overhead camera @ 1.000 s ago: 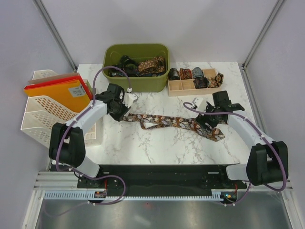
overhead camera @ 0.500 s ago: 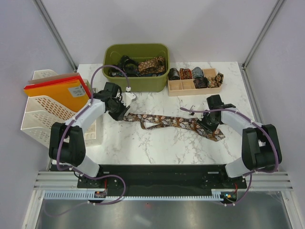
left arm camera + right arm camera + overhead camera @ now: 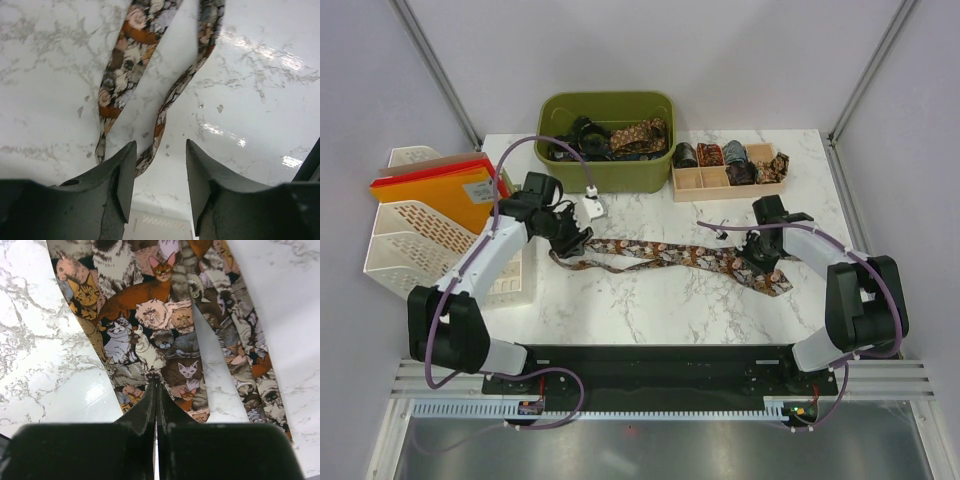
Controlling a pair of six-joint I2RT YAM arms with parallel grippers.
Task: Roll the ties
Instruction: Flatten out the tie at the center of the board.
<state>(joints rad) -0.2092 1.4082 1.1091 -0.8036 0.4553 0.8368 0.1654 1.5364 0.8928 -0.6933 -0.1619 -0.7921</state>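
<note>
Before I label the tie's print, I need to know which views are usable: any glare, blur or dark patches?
Top external: even light, soft shadows, the tie too small to read its print. Left wrist: bright glare on the marble table, the tie slightly soft. Right wrist: cat print sharp, one glare patch on the table, the shut right gripper a dark silhouette.

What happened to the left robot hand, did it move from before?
Yes. The left gripper rose a little, turned and opened, staying below the green bin's left corner.

Parted left gripper (image 3: 160, 145) over patterned tie (image 3: 125, 75) on marble table (image 3: 260, 100)
</note>
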